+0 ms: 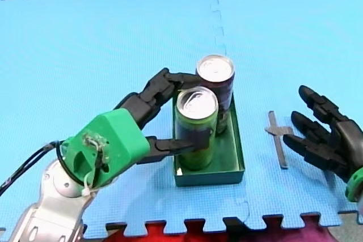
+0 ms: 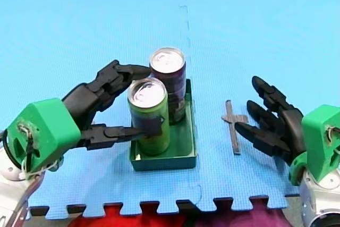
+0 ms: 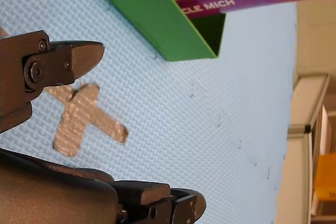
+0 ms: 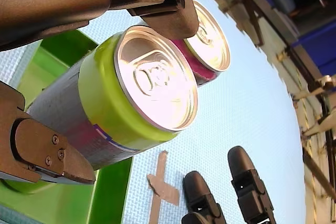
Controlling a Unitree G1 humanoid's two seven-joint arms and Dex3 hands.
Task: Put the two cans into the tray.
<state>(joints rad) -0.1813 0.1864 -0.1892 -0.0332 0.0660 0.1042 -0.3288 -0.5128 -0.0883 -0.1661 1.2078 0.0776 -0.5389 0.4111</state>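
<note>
A green can [image 1: 195, 131] stands upright in the near half of the dark green tray [image 1: 239, 160]. My left hand [image 1: 191, 109] is shut on it: the thumb [image 1: 187, 144] presses its near side and the fingers [image 1: 164, 86] wrap the far side by the rim. A purple can [image 1: 218, 77] stands upright in the tray's far half, right behind the green one. The second wrist view shows the green can [image 4: 142, 87] from above between these fingers, with the purple can [image 4: 210, 38] beyond it. My right hand [image 1: 298, 120] is off to the tray's right, holding nothing.
A grey tape cross [image 1: 278, 139] lies on the blue foam mat [image 1: 102, 43] between the tray and my right hand; the first wrist view also shows the tape cross [image 3: 86, 119]. The mat's jigsaw front edge [image 1: 215, 222] runs close below the tray.
</note>
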